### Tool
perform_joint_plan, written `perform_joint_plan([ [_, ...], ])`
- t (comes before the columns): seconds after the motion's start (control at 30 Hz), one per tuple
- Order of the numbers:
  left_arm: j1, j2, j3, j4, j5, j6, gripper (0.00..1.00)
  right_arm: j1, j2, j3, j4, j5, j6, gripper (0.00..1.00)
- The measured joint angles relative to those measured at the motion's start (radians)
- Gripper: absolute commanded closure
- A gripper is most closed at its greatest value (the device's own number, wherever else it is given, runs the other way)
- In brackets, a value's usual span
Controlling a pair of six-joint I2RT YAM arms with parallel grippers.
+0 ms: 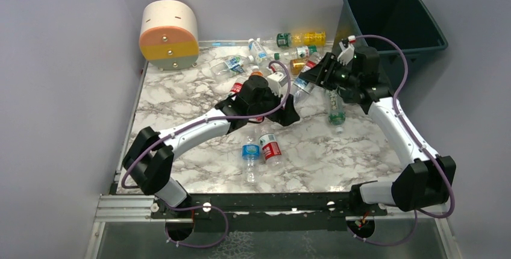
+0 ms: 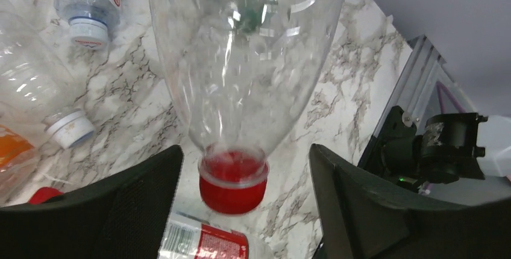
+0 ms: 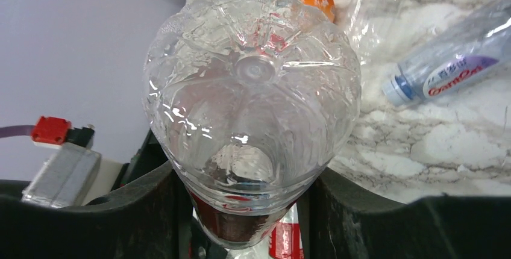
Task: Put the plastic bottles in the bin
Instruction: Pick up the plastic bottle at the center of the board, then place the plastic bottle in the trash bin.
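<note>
Plastic bottles (image 1: 301, 37) lie jumbled along the far edge of the marbled tabletop (image 1: 337, 156), with two more near the middle of the near edge. The bin (image 1: 391, 12) stands off the far right corner against the lilac wall (image 1: 60, 60); a cream, orange and yellow drum (image 1: 169, 35) sits in the far left corner. From above, both arms reach toward the tabletop's centre, left gripper (image 1: 289, 113) and right gripper (image 1: 313, 77) close together.

The left wrist view looks along a clear bottle (image 2: 247, 60), its red cap (image 2: 233, 187) pointing away from the camera. The black fingers (image 2: 138, 211) stand apart on either side of the neck with marble showing in both gaps, so nothing is gripped. White-capped bottles lie on the surface at the left, and the metal rail (image 2: 422, 72) of the near edge shows at the right.

The right wrist view faces the clear bottle's ribbed base. Its fingers (image 3: 355, 217) press in on both sides, clamped on the body. A purple-labelled bottle (image 3: 446, 75) lies on the marble beyond.
</note>
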Motion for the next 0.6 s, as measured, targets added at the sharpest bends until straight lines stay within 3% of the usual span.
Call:
perform_joint_plan([
  [0.07, 0.001, -0.026, 0.0, -0.036, -0.005, 0.013, 0.01, 0.0, 0.0, 0.042, -0.024, 0.015, -0.019, 0.51],
  [0.4, 0.056, -0.244, 0.048, -0.117, -0.049, 0.041, 0.01, 0.0, 0.025, 0.413, -0.17, 0.167, -0.14, 0.51],
  [0.6, 0.088, -0.279, 0.047, -0.134, -0.064, 0.049, 0.01, 0.001, 0.113, 0.701, -0.234, 0.354, -0.253, 0.51],
])
